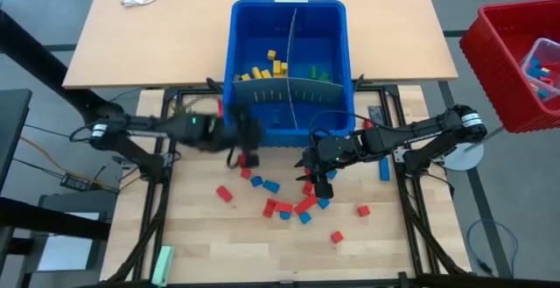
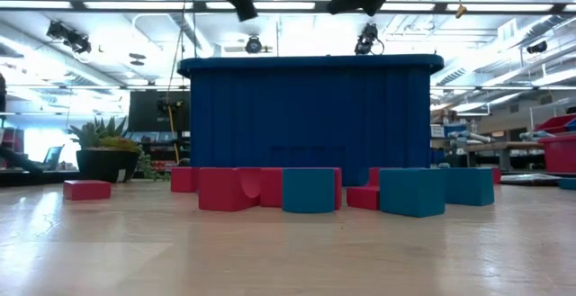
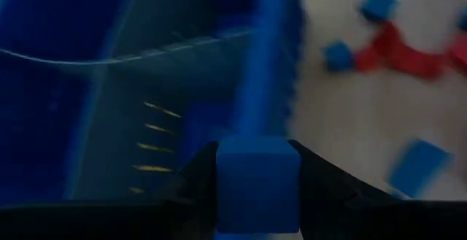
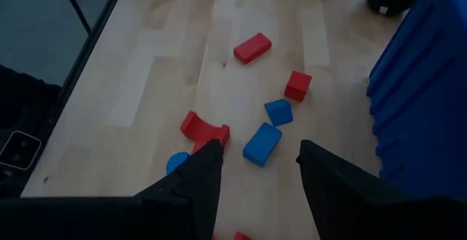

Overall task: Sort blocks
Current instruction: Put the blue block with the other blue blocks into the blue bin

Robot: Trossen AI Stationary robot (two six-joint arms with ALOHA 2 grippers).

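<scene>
Left gripper (image 3: 257, 189) jaws grasp a blue block (image 3: 257, 184) at the blue bin (image 1: 289, 25) rim, frame centre; right gripper (image 4: 254, 168) jaws part open over scattered blocks.

A pale wooden table (image 1: 201, 244) carries a blue bin (image 1: 289, 126) at the middle of its far edge, the bin reaching on over a second tabletop (image 1: 157, 43) behind. Red and blue blocks (image 1: 284, 207) lie loose on the wood just in front of the bin, clustered near the centre, with a few red ones spread toward the right side. A pale green bar (image 1: 163, 264) lies at the near left corner. A blue piece (image 1: 383, 167) lies at the right edge.
</scene>
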